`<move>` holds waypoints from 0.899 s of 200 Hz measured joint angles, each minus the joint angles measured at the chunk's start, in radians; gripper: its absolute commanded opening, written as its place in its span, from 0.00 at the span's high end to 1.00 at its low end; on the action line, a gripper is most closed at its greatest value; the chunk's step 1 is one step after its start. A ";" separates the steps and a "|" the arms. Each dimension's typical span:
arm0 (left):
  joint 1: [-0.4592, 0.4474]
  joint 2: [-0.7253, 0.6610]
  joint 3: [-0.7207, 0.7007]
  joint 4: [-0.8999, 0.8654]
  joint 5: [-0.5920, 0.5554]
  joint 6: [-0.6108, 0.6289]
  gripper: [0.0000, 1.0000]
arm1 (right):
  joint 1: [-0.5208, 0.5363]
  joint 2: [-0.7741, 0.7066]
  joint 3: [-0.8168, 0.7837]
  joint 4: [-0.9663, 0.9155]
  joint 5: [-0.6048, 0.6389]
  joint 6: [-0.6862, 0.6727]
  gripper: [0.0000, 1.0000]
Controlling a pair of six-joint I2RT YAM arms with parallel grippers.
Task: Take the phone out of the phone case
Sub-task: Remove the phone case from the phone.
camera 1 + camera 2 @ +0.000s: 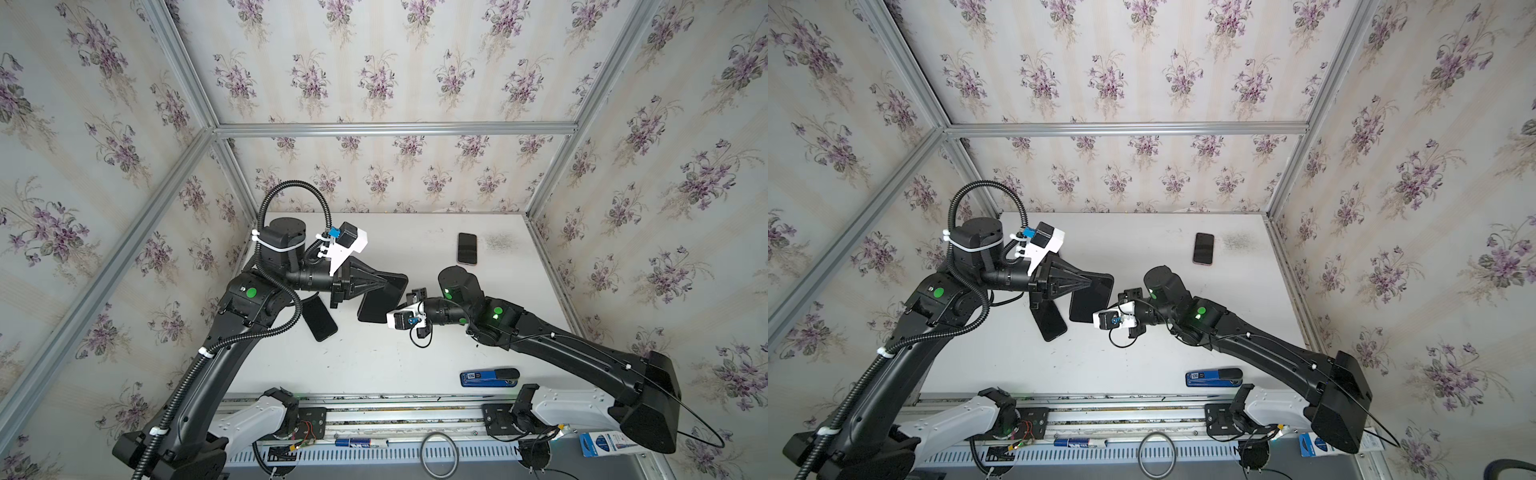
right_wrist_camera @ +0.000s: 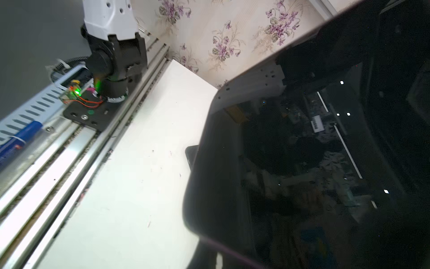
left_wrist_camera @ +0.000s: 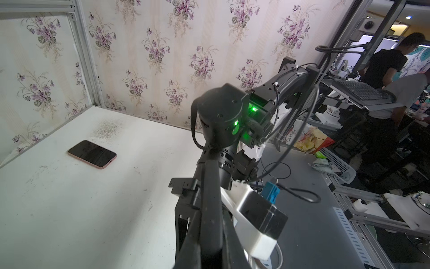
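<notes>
Right wrist view: the phone fills most of the frame, with its glossy face turned to the camera. I cannot tell there where the case ends and the phone begins. In both top views the phone hangs clear of the table, tilted, near the middle of the workspace between the two arms.

The left gripper is clamped narrow on the phone's far end and carries it. My guess is that it is held aloft so that the other edges stay free to be worked. The right gripper is closed tight right at the phone's opposite edge. The pictures do not show whether it pinches the case lip, the phone, or nothing. That is the spot where one would peel the case back, so I judge the removal to be at its prying step and not yet done.

I count three phones:
- The held phone.
- A dark phone lying flat on the table below the left gripper.
- A pink phone lying face up, well apart from the others, near the far right corner.

There are two arms with one gripper each. One blue object lies by the table's front edge.
</notes>
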 measured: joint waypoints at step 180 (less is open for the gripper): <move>0.045 -0.077 -0.086 0.484 -0.202 -0.839 1.00 | 0.011 -0.438 -0.235 0.257 0.177 0.740 0.35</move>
